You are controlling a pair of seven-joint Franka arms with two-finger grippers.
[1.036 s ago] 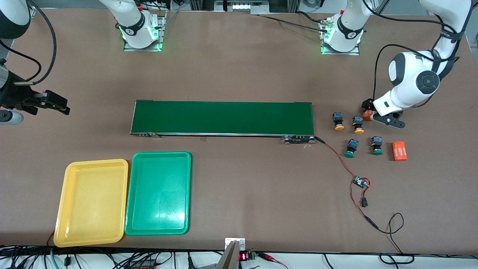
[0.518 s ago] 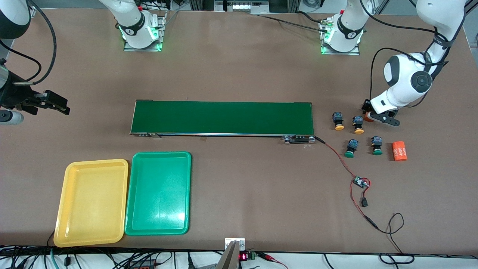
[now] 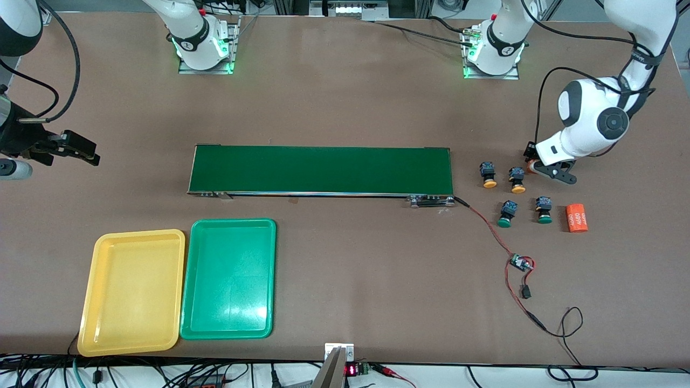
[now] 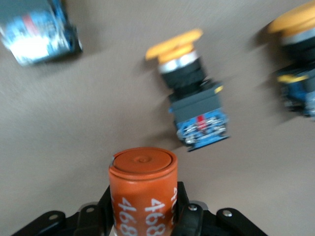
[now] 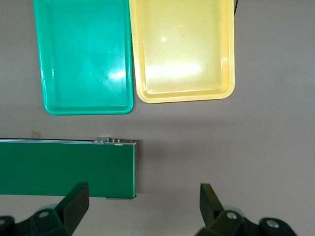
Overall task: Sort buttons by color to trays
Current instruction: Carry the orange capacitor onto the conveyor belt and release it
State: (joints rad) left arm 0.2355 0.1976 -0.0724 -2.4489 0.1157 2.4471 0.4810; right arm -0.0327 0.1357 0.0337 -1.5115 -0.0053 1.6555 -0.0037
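Four buttons lie near the left arm's end of the conveyor belt: two orange-capped (image 3: pixel 488 175) (image 3: pixel 517 180) and, nearer the camera, two green-capped (image 3: pixel 506 213) (image 3: pixel 543 209). My left gripper (image 3: pixel 533 166) (image 4: pixel 143 206) is beside the orange-capped pair, shut on an orange cylinder (image 4: pixel 142 182) with white digits, not a button. An orange-capped button (image 4: pixel 189 93) lies just ahead of it. The yellow tray (image 3: pixel 132 291) (image 5: pixel 182 49) and green tray (image 3: pixel 229 280) (image 5: pixel 83 54) sit side by side, both holding nothing. My right gripper (image 3: pixel 89 153) (image 5: pixel 142 196) waits open over the table at the right arm's end.
The long dark-green conveyor belt (image 3: pixel 321 170) (image 5: pixel 64 167) crosses the table's middle. A second orange cylinder (image 3: pixel 576 217) lies beside the green-capped buttons. A red-and-black wire with a small circuit board (image 3: pixel 520 262) trails from the belt toward the camera's edge.
My left gripper has shut on the orange cylinder, and its wrist has turned a little. The right arm and the buttons have not moved.
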